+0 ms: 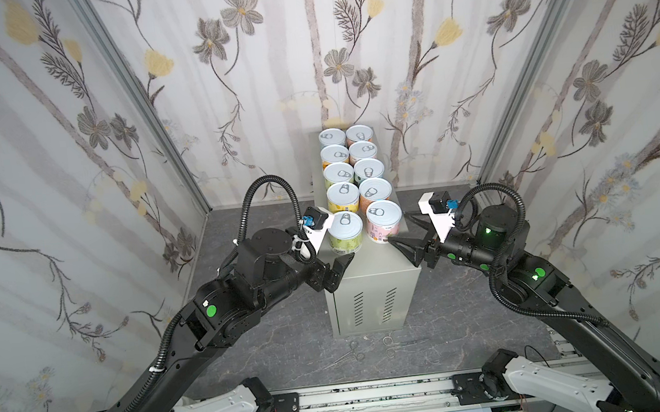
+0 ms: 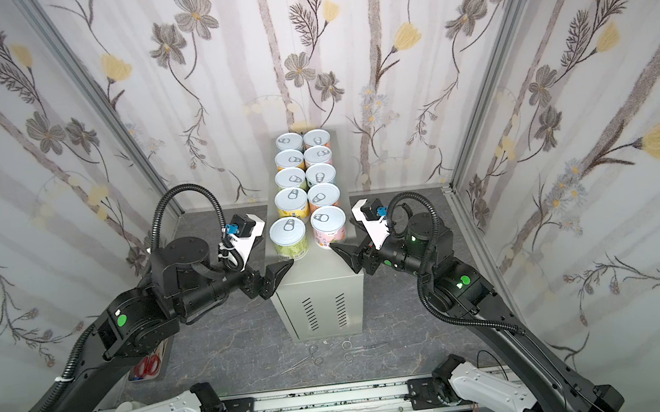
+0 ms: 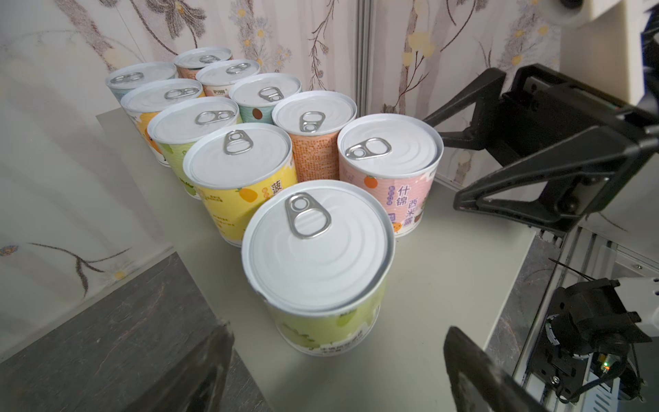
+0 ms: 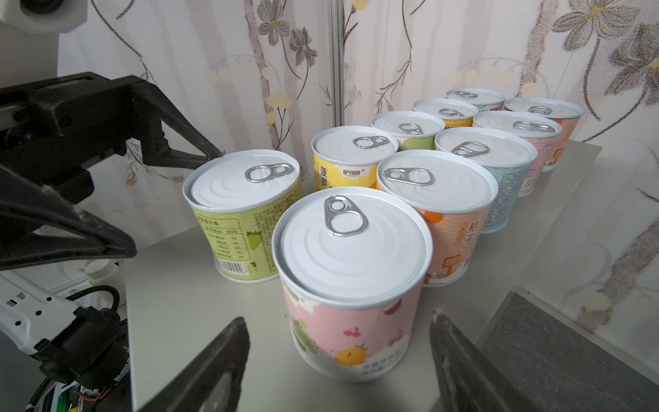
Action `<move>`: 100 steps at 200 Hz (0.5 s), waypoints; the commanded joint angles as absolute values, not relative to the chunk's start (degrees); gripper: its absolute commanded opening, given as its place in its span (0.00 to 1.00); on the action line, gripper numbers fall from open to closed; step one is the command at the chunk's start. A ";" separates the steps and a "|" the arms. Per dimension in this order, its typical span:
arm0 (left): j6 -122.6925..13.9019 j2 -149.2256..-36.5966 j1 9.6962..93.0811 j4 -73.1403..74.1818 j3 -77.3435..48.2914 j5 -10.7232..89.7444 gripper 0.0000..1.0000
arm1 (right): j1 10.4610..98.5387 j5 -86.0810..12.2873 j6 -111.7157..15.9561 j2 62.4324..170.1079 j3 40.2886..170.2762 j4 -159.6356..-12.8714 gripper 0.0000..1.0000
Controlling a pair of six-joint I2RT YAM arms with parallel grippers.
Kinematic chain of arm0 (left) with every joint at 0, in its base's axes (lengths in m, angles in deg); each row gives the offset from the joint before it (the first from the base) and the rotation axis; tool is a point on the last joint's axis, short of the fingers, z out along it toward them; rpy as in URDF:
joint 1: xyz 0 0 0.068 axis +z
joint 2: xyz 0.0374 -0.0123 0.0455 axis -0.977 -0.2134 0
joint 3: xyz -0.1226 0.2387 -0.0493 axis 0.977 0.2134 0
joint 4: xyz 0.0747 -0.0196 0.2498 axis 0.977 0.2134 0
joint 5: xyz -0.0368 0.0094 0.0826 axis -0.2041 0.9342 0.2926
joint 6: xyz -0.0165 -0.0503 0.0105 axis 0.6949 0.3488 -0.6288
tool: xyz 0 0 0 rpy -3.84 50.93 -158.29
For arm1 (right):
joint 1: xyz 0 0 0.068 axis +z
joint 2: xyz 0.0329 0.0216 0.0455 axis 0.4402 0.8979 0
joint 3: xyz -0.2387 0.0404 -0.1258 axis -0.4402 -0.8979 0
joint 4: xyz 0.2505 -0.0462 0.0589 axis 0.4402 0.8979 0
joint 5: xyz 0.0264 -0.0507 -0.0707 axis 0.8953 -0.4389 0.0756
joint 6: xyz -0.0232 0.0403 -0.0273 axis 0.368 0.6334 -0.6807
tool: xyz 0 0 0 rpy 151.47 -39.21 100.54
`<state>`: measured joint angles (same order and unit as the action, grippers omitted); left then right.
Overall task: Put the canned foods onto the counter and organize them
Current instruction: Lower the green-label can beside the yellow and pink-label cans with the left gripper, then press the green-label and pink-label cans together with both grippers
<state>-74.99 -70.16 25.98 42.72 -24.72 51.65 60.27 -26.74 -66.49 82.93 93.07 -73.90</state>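
1. Canned foods (image 1: 339,172): I count ten, all standing on the tabletop (image 1: 373,260), in two rows of five that run from its front part to the back wall (image 1: 306,71).
2. Attitude: every can is upright, long axis vertical, pull-tab lid up. None is tilted or lying down.
3. Front pair: the green can (image 1: 346,233) heads the left row and the pink can (image 1: 384,221) heads the right. The top left view shows a clear gap between them.
4. My left hand (image 1: 339,271) is at the front left of the tabletop, released. The green can lies straight ahead, its base between my spread fingers and touching neither, as far as I can see.
5. My right hand (image 1: 403,230) is at the right side, also released. Its fingers flank the base of the pink can, with daylight on both sides.
6. Nearness: the left hand is nearer the green can and the right hand nearer the pink one. Neither needs to cross the middle.
7. Judgement: placement looks complete. Each can stands dead ahead of its hand, so I would draw back along that line. A sideways sweep could knock a front can over.
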 commanded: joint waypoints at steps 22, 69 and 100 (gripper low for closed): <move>-76.33 -68.04 26.00 34.25 -20.95 53.05 0.83 | 60.41 -26.34 -66.35 83.42 92.89 -76.92 0.78; -77.52 -69.55 26.00 31.65 -19.69 52.41 0.81 | 60.43 -26.49 -66.62 83.88 92.64 -76.87 0.75; -78.14 -70.42 26.02 31.03 -19.78 52.15 0.80 | 60.41 -26.99 -66.54 83.54 91.86 -77.46 0.73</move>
